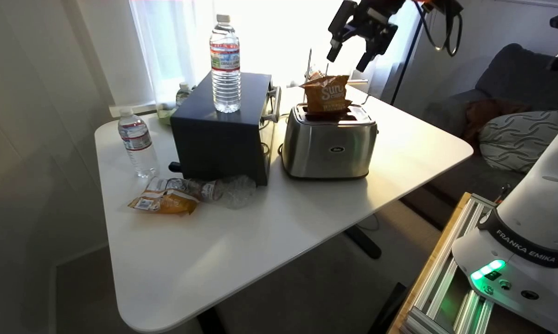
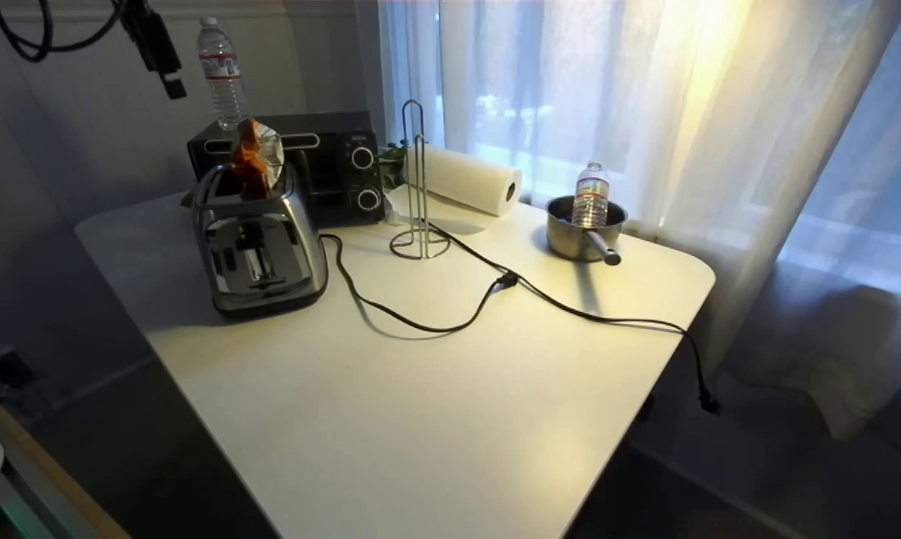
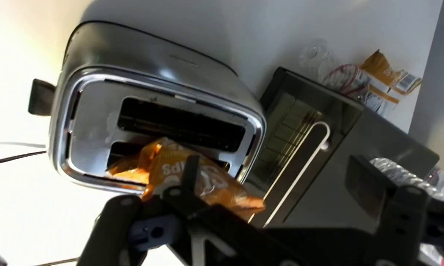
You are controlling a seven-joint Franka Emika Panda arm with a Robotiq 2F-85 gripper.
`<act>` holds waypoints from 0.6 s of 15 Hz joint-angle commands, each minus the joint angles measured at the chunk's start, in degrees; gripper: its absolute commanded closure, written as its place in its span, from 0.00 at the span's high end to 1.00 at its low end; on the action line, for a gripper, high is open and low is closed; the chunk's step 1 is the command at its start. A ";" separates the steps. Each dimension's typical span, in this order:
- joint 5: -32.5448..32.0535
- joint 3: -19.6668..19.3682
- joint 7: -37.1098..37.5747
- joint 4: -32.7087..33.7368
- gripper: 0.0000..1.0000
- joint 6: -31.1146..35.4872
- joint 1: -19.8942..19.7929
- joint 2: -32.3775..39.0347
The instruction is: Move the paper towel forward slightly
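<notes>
Across an exterior view from the left, the Robotiq gripper (image 2: 173,84) hangs at eleven o'clock from the two-slot toaster (image 2: 270,254); its fingers (image 3: 365,187) (plainest in the wrist view) are spread wide. A plastic water bottle (image 2: 224,82) stands on the toaster oven (image 2: 338,168), and an orange Sun Chips bag (image 2: 249,161) rises from a toaster slot. Next comes an upright wire towel holder (image 2: 422,195). At one o'clock from its base the white paper towel roll (image 2: 465,180) lies on its side on the table (image 2: 420,389), a loose sheet (image 2: 450,215) before it. The steel saucepan (image 2: 565,239), at four o'clock from the roll, holds a second water bottle (image 2: 591,198).
</notes>
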 commanded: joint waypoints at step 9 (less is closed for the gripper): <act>-7.48 -7.01 -5.49 23.74 1.00 -6.76 -5.54 13.66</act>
